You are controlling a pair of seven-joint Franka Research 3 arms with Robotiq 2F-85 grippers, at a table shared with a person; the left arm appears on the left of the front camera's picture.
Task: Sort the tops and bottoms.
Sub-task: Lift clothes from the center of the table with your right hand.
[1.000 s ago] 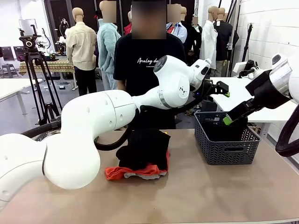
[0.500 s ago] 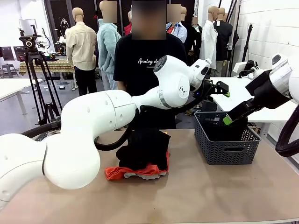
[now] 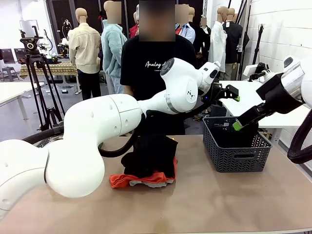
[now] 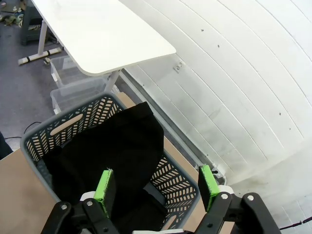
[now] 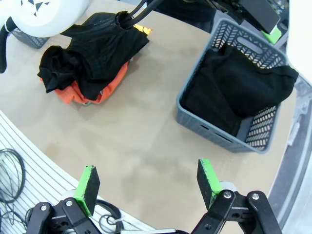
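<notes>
A pile of garments lies mid-table: a bulky black bottoms garment (image 3: 148,155) (image 5: 92,53) sits on top of an orange T-shirt (image 3: 129,179) (image 5: 83,92), with a sliver of light grey shirt (image 3: 142,184) under it. Another plain black garment (image 3: 234,139) (image 4: 112,156) (image 5: 234,87) lies in the grey basket (image 3: 236,161) (image 4: 63,126) (image 5: 214,134) at the right. My left gripper (image 3: 235,93) (image 4: 156,186) hangs open above the basket, holding nothing. Over the bare tabletop, my right gripper (image 3: 237,125) (image 5: 147,179) is open and holds nothing.
A person in a black T-shirt (image 3: 151,63) with white lettering stands at the far side, behind the pile. The corner of a second grey basket (image 5: 22,36) shows beyond the pile. White side tables (image 4: 97,34) stand past the table's right end. Bare tabletop (image 3: 209,200) stretches along the near edge.
</notes>
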